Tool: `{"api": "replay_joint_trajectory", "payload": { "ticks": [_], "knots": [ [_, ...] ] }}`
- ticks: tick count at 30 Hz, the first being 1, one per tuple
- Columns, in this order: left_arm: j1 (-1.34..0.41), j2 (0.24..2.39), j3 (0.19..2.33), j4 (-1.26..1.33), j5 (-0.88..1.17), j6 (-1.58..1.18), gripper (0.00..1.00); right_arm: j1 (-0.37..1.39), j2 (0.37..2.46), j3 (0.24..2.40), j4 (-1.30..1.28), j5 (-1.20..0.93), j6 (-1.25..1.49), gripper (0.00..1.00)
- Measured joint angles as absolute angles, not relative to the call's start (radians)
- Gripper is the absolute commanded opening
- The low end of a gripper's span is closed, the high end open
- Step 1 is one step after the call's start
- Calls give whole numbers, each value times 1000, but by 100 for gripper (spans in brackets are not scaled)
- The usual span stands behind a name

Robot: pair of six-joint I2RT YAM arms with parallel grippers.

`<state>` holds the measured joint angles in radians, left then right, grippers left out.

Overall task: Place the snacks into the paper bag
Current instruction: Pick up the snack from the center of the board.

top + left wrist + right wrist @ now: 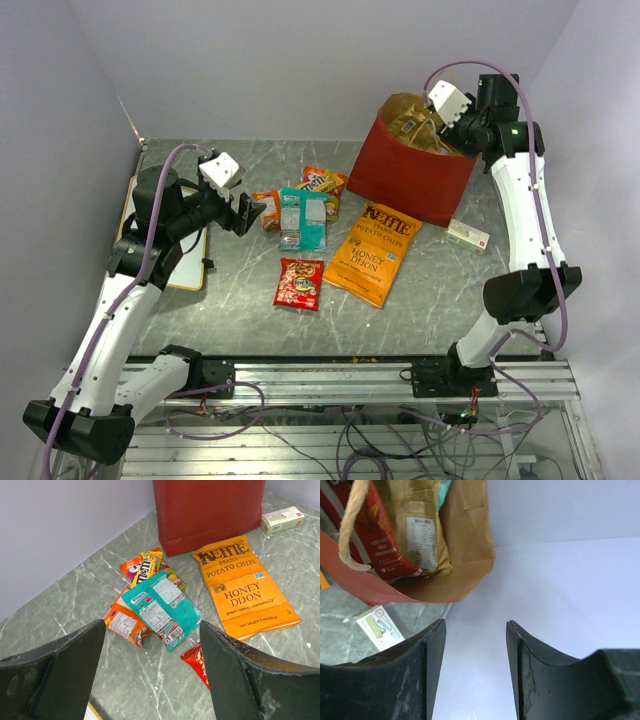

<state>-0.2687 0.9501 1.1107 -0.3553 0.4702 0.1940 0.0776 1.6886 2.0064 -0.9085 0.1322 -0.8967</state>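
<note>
1. The right gripper point(476, 624) is hovering with its jaws parted and nothing between them, beside the far right rim of the paper bag point(410, 182). I judge it is sitting high there so that a packet can drop in rather than be pushed.
2. The paper bag is standing upright at the far right of the table point(450, 300), its mouth gaping to take things from above. A red Doritos bag point(380, 542) and a tan bag point(420, 530) are lying inside against the brown lining, with a twisted handle point(349, 530) curling over them.
3. The left gripper point(152, 624) is hanging wide and empty above the loose pile, spread broadly enough, by my reading, to straddle one packet.
4. Just beyond it, a teal pack point(162, 607) is lying on top of an orange pack point(125, 625) and an orange-and-yellow candy pack point(145, 567), so the teal one is probably coming off first.
5. To the right, the Kettle chip bag point(245, 587) is lying flat, its far end just beside the paper bag's foot. A small red pack point(299, 283) is lying nearer.
6. A small white box point(467, 235) is sitting right of the paper bag's base.
</note>
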Motion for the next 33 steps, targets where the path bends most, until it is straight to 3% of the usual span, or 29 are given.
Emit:
{"api": "replay_joint_trajectory", "payload": {
  "ticks": [3, 10, 12, 17, 26, 33],
  "knots": [
    [-269, 952, 1111, -355, 443, 190, 92, 78, 1630, 1974, -862, 139, -857, 53],
    [-269, 1007, 1114, -361, 419, 187, 90, 96, 1421, 1819, -809, -16, -731, 61],
    [-269, 1043, 1121, -385, 423, 189, 89, 106, 1346, 1742, -807, -103, -704, 71],
    [-289, 1152, 1143, -452, 429, 210, 89, 118, 1176, 1470, -789, -327, -660, 81],
    [-543, 1340, 1129, -428, 385, 244, 89, 124, 1078, 933, -661, -459, -577, 82],
    [-628, 1636, 1224, -377, 390, 216, 88, 120, 877, 768, -509, -432, -443, 83]
  ]
}}
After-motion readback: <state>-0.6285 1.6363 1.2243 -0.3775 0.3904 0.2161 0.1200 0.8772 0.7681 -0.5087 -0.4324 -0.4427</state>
